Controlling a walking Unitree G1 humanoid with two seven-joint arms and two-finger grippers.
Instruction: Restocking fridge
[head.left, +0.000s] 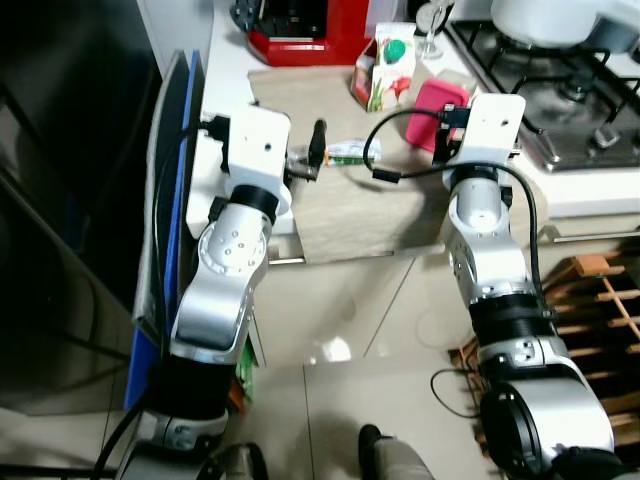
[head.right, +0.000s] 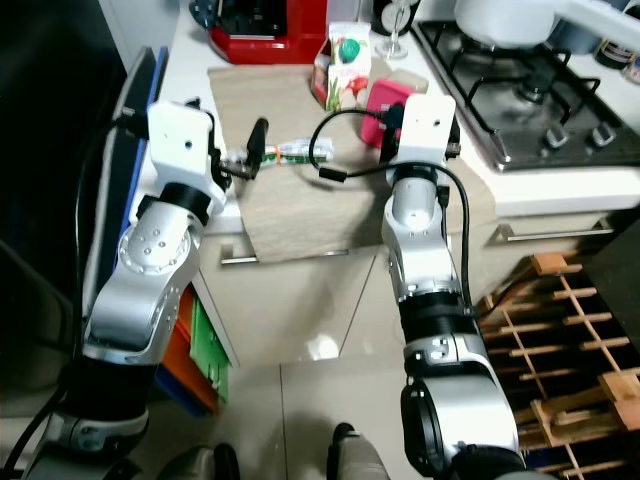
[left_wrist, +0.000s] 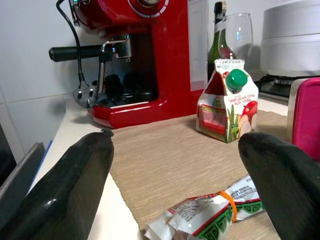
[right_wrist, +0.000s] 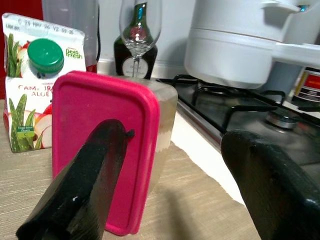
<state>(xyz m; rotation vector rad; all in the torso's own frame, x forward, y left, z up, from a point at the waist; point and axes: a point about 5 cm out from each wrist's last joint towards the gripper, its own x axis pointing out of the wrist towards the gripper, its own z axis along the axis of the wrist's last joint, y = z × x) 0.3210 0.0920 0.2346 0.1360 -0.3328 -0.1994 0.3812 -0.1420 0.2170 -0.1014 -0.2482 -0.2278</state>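
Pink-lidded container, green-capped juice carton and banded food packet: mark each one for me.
Pink-lidded clear plastic container (right_wrist: 102, 145): right wrist view, on the pink lid's face.
Green-capped aloe juice carton (left_wrist: 227, 112): left wrist view, on the printed front panel.
Orange-banded white-and-green food packet (left_wrist: 210, 212): left wrist view, on the wrapper's middle.

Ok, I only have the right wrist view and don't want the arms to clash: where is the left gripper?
Observer: The left gripper is over the beige mat, jaws open, just short of a wrapped packet.
Operator: What's beyond that packet?
Observer: A red coffee machine stands at the back of the counter, on the robot's left of the juice carton.
Operator: And below the counter on my side?
Observer: A wooden rack sits low beside the right arm.
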